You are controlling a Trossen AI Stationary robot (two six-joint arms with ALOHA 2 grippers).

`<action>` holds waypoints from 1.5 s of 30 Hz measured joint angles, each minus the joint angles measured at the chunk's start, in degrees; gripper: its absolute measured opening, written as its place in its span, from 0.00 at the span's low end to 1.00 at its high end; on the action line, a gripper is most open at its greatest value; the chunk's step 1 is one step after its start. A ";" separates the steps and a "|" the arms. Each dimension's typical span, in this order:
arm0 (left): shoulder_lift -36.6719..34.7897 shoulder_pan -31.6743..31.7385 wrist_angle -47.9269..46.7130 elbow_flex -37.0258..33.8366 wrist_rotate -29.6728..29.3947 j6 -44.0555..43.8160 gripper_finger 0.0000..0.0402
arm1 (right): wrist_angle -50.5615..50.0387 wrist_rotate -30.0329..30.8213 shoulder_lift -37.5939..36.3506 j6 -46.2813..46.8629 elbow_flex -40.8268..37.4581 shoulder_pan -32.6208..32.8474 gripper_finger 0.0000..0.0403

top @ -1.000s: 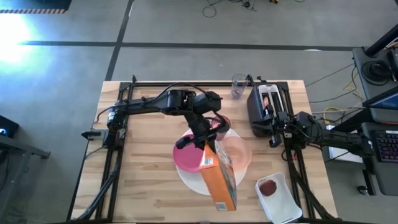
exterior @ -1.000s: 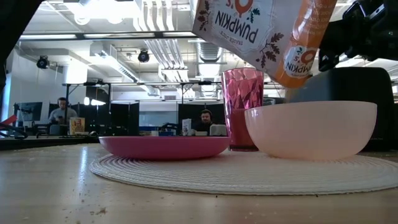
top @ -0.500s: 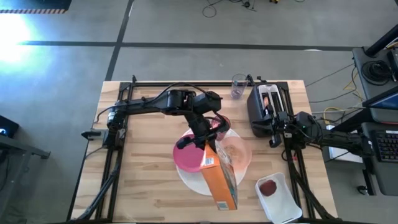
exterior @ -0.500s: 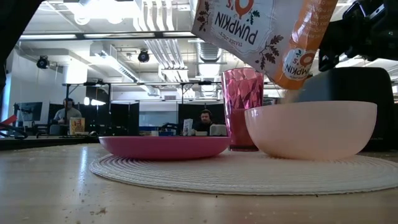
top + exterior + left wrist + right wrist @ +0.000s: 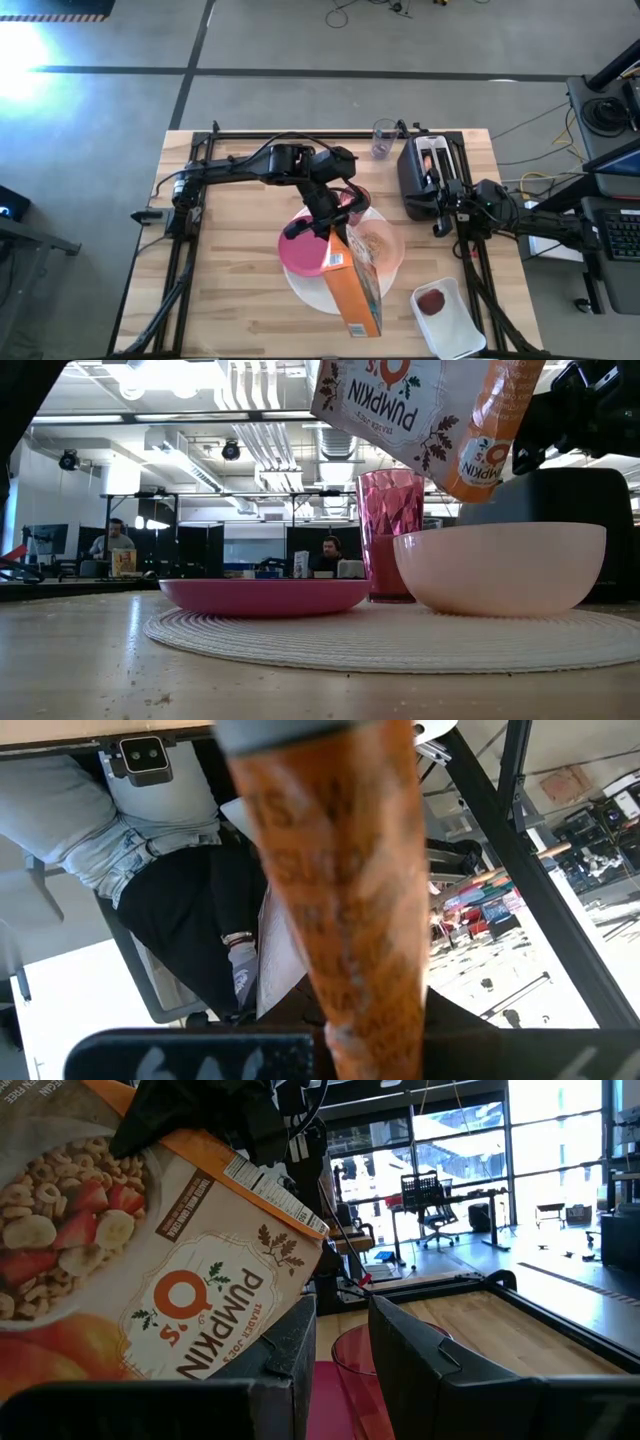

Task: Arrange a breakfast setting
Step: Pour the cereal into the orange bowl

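While the left gripper [image 5: 322,228] clamps the tilted cereal box [image 5: 355,285], cereal fills the bowl [image 5: 380,245].

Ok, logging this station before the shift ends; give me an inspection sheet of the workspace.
Surface: wooden table, crumbs.
Job's things: plate, bowl holding cereal, tumbler on the mat; fruit in the tray.
Clutter: toaster, clear cup.
Grippers: left gripper holds the cereal box tipped over the bowl; right gripper waits by the toaster.
Cables: on the floor.
Surroundings: people at desks.
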 joint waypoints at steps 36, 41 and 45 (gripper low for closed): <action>0.04 -0.31 -0.37 -0.04 -3.70 -0.89 0.04 | 0.00 0.00 0.00 -0.01 0.01 0.00 0.21; 0.04 -0.32 -0.37 -0.04 -3.70 0.72 0.04 | 0.01 0.00 0.00 0.01 0.00 0.00 0.21; 0.04 -0.64 -0.44 -0.04 -3.79 6.74 0.04 | 0.01 0.00 0.00 -0.02 0.00 0.00 0.21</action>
